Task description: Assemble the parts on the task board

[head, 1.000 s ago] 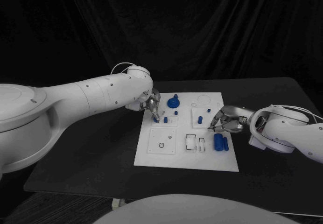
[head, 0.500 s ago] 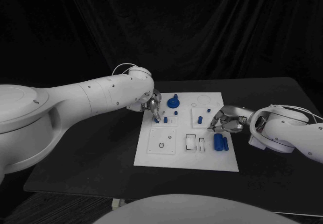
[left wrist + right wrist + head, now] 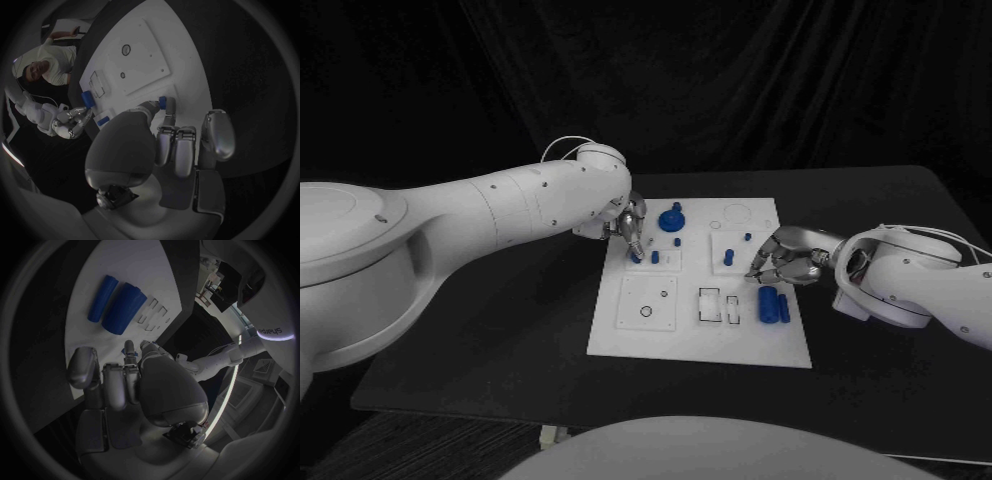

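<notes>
L hand (image 3: 629, 226): I see it at the task board's (image 3: 661, 340) far-left corner, fingertips down on a small blue peg (image 3: 636, 256); looks pinched betw. thumb and a finger, per left wrist view (image 3: 162, 102).
R hand (image 3: 790, 262): over the board's right edge, fingers curled in; can't tell if anything's in them.
Parts: two blue cylinders (image 3: 772, 304) lying side by side near R hand; knobbed blue piece (image 3: 674, 217) and more pegs (image 3: 728, 256) standing at the far end.

The left hand (image 3: 626, 222) covers the far left corner of the task board (image 3: 653, 335), and its fingers (image 3: 164, 106) hide most of a small blue part (image 3: 635, 256) there. Whether the right hand (image 3: 788, 262) holds anything is too small to tell.
</notes>
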`<state>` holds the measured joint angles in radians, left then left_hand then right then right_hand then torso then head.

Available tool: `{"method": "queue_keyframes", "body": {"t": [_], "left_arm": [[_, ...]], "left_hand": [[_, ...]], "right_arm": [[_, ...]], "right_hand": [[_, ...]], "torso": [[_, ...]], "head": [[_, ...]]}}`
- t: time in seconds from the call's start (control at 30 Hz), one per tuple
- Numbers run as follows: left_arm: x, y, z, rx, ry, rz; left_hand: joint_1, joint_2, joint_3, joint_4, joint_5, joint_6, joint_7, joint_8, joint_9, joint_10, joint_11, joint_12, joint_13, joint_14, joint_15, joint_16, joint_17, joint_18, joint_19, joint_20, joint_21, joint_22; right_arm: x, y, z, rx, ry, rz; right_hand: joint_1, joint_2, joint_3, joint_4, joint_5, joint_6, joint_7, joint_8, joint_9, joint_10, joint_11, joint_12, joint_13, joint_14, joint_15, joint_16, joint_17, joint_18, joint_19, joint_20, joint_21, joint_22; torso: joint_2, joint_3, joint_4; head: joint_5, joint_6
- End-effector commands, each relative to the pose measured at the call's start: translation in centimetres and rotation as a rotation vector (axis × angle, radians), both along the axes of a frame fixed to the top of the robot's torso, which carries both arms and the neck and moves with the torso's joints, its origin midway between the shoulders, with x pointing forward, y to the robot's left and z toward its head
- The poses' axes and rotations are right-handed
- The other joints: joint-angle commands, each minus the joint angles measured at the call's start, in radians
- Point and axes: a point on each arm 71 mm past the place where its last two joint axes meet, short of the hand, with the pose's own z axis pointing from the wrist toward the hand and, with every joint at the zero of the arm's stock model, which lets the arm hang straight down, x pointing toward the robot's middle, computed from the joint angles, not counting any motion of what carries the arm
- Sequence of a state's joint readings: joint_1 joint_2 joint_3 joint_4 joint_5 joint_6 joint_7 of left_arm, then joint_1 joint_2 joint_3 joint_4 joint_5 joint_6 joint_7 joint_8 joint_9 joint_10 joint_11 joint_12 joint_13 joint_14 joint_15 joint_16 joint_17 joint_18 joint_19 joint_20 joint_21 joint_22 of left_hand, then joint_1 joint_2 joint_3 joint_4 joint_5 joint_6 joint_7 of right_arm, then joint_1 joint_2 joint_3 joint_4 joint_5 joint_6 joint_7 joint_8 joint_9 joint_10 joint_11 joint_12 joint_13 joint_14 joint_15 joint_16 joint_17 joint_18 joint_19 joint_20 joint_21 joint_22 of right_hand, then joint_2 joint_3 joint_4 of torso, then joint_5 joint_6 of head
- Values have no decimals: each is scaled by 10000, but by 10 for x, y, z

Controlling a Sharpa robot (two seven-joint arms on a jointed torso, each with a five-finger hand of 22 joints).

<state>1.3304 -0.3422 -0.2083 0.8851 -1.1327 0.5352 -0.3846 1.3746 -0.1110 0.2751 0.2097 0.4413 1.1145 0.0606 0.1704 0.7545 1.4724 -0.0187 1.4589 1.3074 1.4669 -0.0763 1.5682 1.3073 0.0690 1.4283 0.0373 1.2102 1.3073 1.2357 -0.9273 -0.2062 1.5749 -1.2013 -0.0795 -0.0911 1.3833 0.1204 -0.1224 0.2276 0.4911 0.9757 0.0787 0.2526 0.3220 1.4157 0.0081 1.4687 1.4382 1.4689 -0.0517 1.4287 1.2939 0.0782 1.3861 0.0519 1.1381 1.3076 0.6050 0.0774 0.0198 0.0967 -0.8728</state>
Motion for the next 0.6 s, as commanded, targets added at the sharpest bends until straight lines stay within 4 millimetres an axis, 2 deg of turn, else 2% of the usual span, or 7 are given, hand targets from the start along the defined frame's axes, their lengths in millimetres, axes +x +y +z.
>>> {"method": "queue_keyframes", "body": {"t": [0.03, 0.1, 0.13, 0.17, 0.2, 0.33, 0.6], "left_arm": [[-3, -4, -5, -126, 65, -44], [-3, -4, -5, -168, 22, -36], [-2, -4, -4, -229, -33, -32], [-2, -4, -4, -229, -33, -32], [-2, -4, -4, -255, -53, -35], [-2, -6, -4, -337, -96, -67], [-2, -7, -4, -365, -137, -57]], "left_hand": [[92, 71, 1331, -1493, -559, -138, -16, 51, 50, 239, 11, -57, 1791, 1039, 74, 26, 2635, 37, -78, 41, -51, 1668], [77, 80, 1310, -1487, -638, -161, -9, 50, 59, 240, 16, -53, 1794, 1039, 82, 26, 2635, 38, -79, 44, -48, 1668], [55, 124, 1221, -1489, -1044, -282, -4, 35, 92, 231, 28, -61, 1789, 1039, 96, 26, 2635, 42, -95, 66, -65, 1662], [55, 124, 1221, -1489, -1044, -282, -4, 35, 92, 231, 28, -61, 1789, 1039, 96, 26, 2635, 42, -95, 66, -65, 1662], [-51, 198, 1104, -1401, -1570, -343, -71, 14, 91, 231, 8, -52, 1796, 1039, 94, 26, 2635, 43, -97, 76, -56, 1664], [-479, 383, 697, -1022, -2815, -369, -168, -101, -45, 220, -59, -31, 1814, 1039, 49, 26, 2635, 51, -117, 46, -88, 1655], [-886, 541, 343, -660, -3168, -415, -95, -299, -260, 206, -5, -20, 1825, 1039, 83, 26, 2635, 53, -132, 64, -119, 1649]], "right_arm": [[-1, -1, -1, -58, 56, -38], [-1, 0, -1, -61, 59, -37], [-1, 0, -1, -63, 63, -35], [-1, 0, -2, -64, 64, -35], [-1, 0, -2, -64, 66, -35], [-1, 0, -2, -74, 77, -37], [-1, 0, -2, -95, 105, -41]], "right_hand": [[469, 353, 71, -12, 46, -42, 21, -53, -8, -13, -50, -301, -1367, 158, -69, -57, -9, 157, -59, 5, -30, 1343], [469, 353, 71, -12, 46, -42, 21, -53, -8, -13, -50, -301, -1367, 158, -69, -57, -9, 157, -59, 5, -30, 1343], [469, 353, 71, -12, 46, -42, 21, -53, -8, -13, -50, -301, -1367, 158, -69, -57, -9, 157, -59, 5, -30, 1343], [469, 353, 71, -12, 46, -42, 21, -53, -8, -13, -50, -301, -1367, 158, -69, -57, -9, 157, -59, 5, -30, 1343], [469, 353, 71, -12, 46, -42, 21, -53, -8, -13, -50, -301, -1367, 158, -69, -57, -9, 157, -59, 5, -30, 1343], [469, 353, 71, -12, 46, -42, 21, -53, -8, -13, -50, -301, -1367, 158, -69, -57, -9, 157, -59, 5, -30, 1343], [469, 353, 71, -12, 46, -42, 21, -53, -8, -13, -50, -301, -1367, 158, -69, -57, -9, 157, -59, 5, -30, 1343]], "torso": [[-1, 0, 1], [-2, 0, 0], [-2, 0, 0], [-1, 1, 1], [-1, 2, 2], [-3, 1, 1], [-3, 1, 0]], "head": [[-4, 2], [7, 2], [6, 2], [11, 2], [11, 2], [24, 2], [13, 2]]}}
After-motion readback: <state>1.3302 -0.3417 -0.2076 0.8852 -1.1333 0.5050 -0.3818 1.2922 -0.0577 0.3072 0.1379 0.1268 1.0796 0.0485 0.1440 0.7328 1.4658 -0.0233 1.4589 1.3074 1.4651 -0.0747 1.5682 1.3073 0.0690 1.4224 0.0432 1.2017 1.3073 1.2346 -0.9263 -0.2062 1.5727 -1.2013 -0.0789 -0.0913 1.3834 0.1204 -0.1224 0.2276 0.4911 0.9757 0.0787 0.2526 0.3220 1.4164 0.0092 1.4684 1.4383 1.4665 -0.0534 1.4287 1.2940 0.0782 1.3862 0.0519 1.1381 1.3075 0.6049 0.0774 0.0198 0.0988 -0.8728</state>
